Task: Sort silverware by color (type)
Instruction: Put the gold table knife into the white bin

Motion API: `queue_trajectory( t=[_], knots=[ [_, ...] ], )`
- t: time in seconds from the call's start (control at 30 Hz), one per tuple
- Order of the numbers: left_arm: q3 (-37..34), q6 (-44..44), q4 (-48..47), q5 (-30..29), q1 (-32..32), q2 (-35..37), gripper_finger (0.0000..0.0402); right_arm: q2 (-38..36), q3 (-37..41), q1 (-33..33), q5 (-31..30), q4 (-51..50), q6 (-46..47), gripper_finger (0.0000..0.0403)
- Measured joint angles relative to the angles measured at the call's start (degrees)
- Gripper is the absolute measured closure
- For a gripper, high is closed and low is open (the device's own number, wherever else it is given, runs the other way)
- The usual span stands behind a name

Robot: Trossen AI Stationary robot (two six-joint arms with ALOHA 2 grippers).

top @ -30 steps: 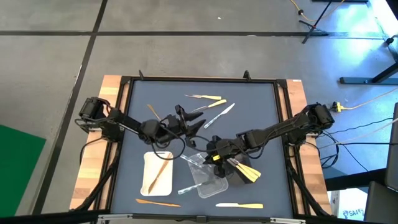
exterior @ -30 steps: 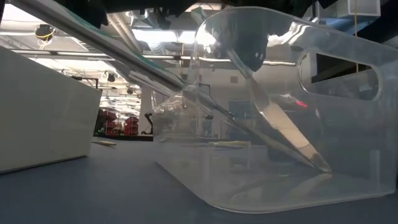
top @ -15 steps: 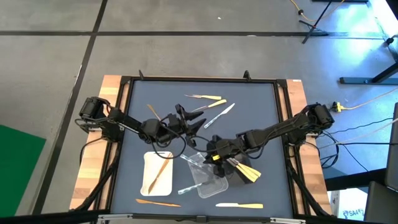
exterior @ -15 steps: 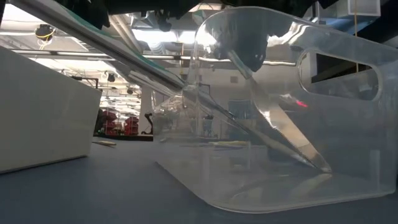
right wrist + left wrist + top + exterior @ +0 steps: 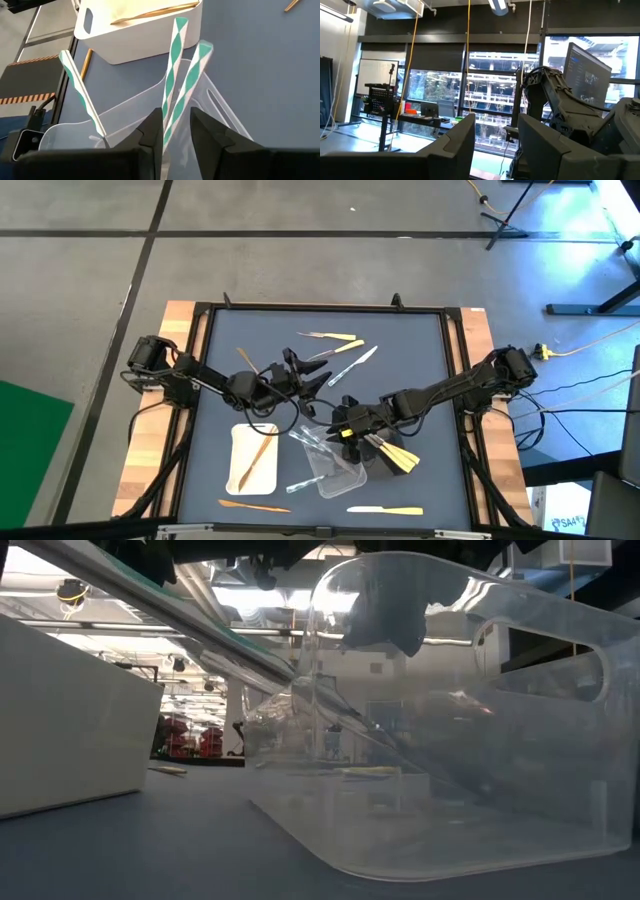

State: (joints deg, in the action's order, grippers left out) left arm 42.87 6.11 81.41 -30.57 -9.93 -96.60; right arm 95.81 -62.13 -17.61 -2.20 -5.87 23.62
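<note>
My right gripper (image 5: pixel 336 431) (image 5: pixel 176 131) hangs open over the far end of the clear tray (image 5: pixel 338 467) (image 5: pixel 450 830). Two clear plastic utensils (image 5: pixel 181 70) rise out of the tray into the gap between its fingers. A third clear utensil (image 5: pixel 79 92) leans on the tray's rim. A wooden utensil lies in the white tray (image 5: pixel 253 457), and cream ones lie in the black tray (image 5: pixel 392 456). My left gripper (image 5: pixel 300 373) (image 5: pixel 495 150) waits open above the table's middle, pointing up. Loose silverware lies at the far side (image 5: pixel 338 340) and near the front edge (image 5: pixel 385 509). My right gripper has the upper ends of two clear utensils (image 5: pixel 170 107) reaching out past its parted fingers, which slant down from the right. The far ends of the two utensils lie in the clear tray. I cannot tell whether either finger touches them.
A wooden utensil (image 5: pixel 246 361) lies at the far left and another (image 5: pixel 255 505) near the front edge. A clear one (image 5: pixel 305 482) leans over the clear tray's rim. In the low view the white tray's wall (image 5: pixel 60 730) stands at the left.
My right gripper has opened over the clear tray without moving off. The clear utensil that stood steeply inside the tray in the low view has dropped flatter into it.
</note>
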Motion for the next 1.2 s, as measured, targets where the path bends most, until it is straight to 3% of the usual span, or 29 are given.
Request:
queue_trajectory(
  t=[0.87,1.03,1.2],
  knots=[
    [0.0,-0.08,-8.04,0.66,0.92,1.12,0.0258,-1.23,-0.02,0.0,0.22,-2.15,-0.04,0.0317],
    [0.04,-0.46,-20.45,3.34,3.19,7.49,0.0258,-4.96,-0.07,0.0,0.2,-6.48,-1.54,0.0317],
    [0.04,-4.41,-40.37,7.85,7.28,17.57,0.0258,-9.25,-0.09,0.0,0.14,-9.64,-3.27,0.0317]
  ],
)
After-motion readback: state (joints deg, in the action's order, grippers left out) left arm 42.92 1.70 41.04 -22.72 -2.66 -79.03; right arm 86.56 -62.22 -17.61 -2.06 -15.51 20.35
